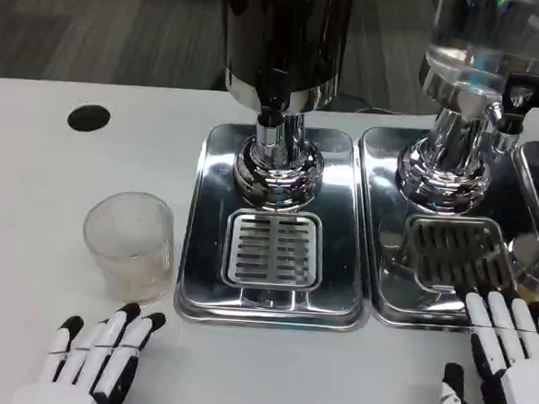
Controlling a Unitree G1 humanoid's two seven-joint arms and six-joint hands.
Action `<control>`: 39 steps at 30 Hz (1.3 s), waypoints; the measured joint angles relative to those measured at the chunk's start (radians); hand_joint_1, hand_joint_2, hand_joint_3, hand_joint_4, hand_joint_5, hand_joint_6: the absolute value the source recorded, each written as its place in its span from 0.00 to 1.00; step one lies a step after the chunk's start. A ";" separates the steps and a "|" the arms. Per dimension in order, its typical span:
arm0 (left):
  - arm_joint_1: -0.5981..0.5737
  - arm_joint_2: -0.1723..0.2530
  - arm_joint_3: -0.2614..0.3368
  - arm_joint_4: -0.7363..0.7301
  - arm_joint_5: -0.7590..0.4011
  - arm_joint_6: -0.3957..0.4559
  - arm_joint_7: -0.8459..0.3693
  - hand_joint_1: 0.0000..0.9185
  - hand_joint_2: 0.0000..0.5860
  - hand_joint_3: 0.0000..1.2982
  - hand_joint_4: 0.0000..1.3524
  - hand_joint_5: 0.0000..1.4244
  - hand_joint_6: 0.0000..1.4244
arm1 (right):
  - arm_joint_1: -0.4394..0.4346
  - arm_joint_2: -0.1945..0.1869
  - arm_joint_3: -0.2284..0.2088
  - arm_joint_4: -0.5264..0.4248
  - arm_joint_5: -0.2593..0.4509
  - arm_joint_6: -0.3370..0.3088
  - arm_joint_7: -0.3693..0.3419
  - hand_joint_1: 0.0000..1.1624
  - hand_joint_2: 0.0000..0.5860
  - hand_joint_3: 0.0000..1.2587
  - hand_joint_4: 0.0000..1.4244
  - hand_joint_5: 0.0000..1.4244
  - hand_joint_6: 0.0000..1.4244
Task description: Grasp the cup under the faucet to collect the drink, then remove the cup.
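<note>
At the near edge of the white table (29, 204) we see both hands resting low. Our left hand (92, 356) lies at the near left, fingers stretched forward and slightly apart, holding nothing; its black fingertips point toward the cup and stop just short of it. Our right hand (508, 367) sits at the near right corner, fingers also extended and spread, gripping nothing, with its fingertips (484, 314) reaching the near rim of the right drip tray (382, 173).

A little farther in, on the left, the cup (130, 243) stands upright on the bare table. It is clear and ribbed, and we cannot tell whether anything is in it. It stands just beside the left edge of the middle drip tray (204, 216), not on it and not under the faucet.

The middle drip tray is a shiny steel rectangle with a slotted grate (273, 250) in its near half. Beyond the grate rises the chrome base (277, 170) of the dark dispenser (283, 36), whose faucet (272, 105) hangs over the tray. To the right, the second tray carries a darker grate (456, 252) and a clear dispenser (489, 42) on its own chrome stand, with a small black-handled tap (517, 99) on its right side.

Far left, a round black hole (88, 117) marks the tabletop.
</note>
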 measured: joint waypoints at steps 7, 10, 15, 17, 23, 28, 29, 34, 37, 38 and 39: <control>-0.001 0.000 0.004 0.006 -0.005 -0.023 0.022 0.00 0.19 0.15 0.00 0.11 0.03 | 0.001 -0.003 0.001 -0.003 -0.005 0.014 0.003 0.09 0.91 0.03 0.00 0.00 0.00; -0.003 0.000 0.009 0.024 -0.014 -0.050 0.044 0.00 0.19 0.17 0.00 0.11 0.03 | 0.006 -0.008 0.001 -0.028 -0.023 0.035 0.017 0.07 0.90 0.04 0.00 0.00 0.00; -0.020 0.000 0.006 0.046 -0.018 -0.074 0.054 0.00 0.19 0.17 0.00 0.11 0.03 | 0.030 -0.008 0.001 -0.081 -0.044 0.064 0.033 0.06 0.90 0.04 0.00 0.00 0.00; -0.030 0.000 0.003 0.051 -0.019 -0.079 0.054 0.00 0.19 0.17 0.00 0.11 0.03 | 0.042 -0.009 0.001 -0.092 -0.046 0.072 0.038 0.06 0.90 0.04 0.00 0.00 0.00; -0.041 0.000 -0.001 0.041 -0.020 -0.080 0.053 0.00 0.19 0.18 0.00 0.11 0.03 | 0.066 -0.011 -0.005 -0.093 -0.042 0.079 0.042 0.05 0.90 0.05 0.00 0.00 0.00; -0.022 0.000 0.011 -0.021 -0.019 -0.075 0.052 0.00 0.19 0.19 0.00 0.11 0.03 | 0.067 -0.011 -0.005 -0.093 -0.040 0.078 0.042 0.05 0.90 0.05 0.00 0.00 0.00; -0.011 0.000 0.021 -0.045 -0.016 -0.069 0.051 0.00 0.19 0.19 0.00 0.11 0.03 | 0.066 -0.011 -0.005 -0.093 -0.039 0.078 0.042 0.05 0.90 0.05 0.00 0.00 0.00; 0.023 -0.011 0.073 -0.171 0.000 -0.022 0.039 0.00 0.08 0.19 0.00 0.09 0.03 | 0.058 -0.010 -0.005 -0.092 -0.039 0.077 0.042 0.04 0.90 0.05 0.00 0.00 0.00; 0.023 -0.028 0.119 -0.230 -0.008 0.022 -0.003 0.00 0.07 0.19 0.00 0.09 0.03 | 0.055 -0.010 -0.004 -0.092 -0.038 0.076 0.042 0.04 0.90 0.05 0.00 0.00 0.00; 0.017 -0.032 0.140 -0.249 -0.017 0.039 -0.029 0.00 0.07 0.19 0.00 0.09 0.03 | 0.054 -0.010 -0.004 -0.092 -0.038 0.075 0.042 0.04 0.90 0.06 0.00 0.00 0.00; 0.011 -0.033 0.151 -0.255 -0.026 0.049 -0.044 0.00 0.07 0.19 0.00 0.09 0.03 | 0.054 -0.009 -0.004 -0.092 -0.038 0.074 0.042 0.04 0.90 0.06 0.00 0.00 0.00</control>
